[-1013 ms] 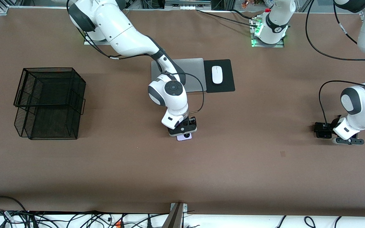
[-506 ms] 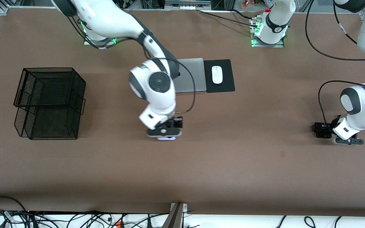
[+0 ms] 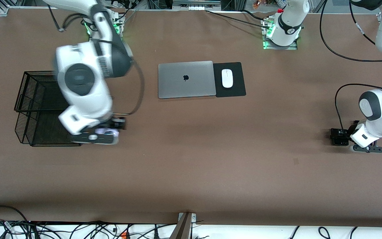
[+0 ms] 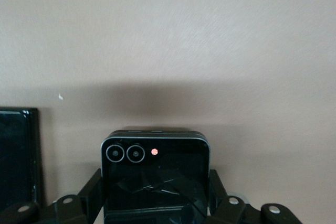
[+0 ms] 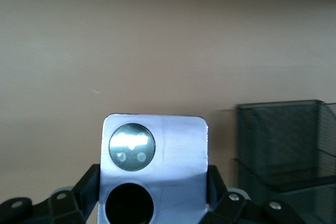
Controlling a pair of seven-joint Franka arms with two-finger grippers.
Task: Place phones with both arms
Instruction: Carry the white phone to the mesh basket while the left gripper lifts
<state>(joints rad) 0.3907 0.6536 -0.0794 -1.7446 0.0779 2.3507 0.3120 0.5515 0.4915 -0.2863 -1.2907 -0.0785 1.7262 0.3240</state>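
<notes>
Since a second ago my right gripper (image 3: 95, 137) swings from beside the laptop (image 3: 185, 79) to the mesh basket (image 3: 38, 99), clamped on the lilac phone (image 5: 155, 166) | left gripper (image 3: 365, 148) clamps the squarish black phone (image 4: 155, 179), well apart from basket | I judge drop-off next.

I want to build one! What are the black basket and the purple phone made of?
The basket looks like thin black wire mesh: you can see through its walls. The purple phone looks like smooth, shiny glass or plastic, since light glints off it.
</notes>
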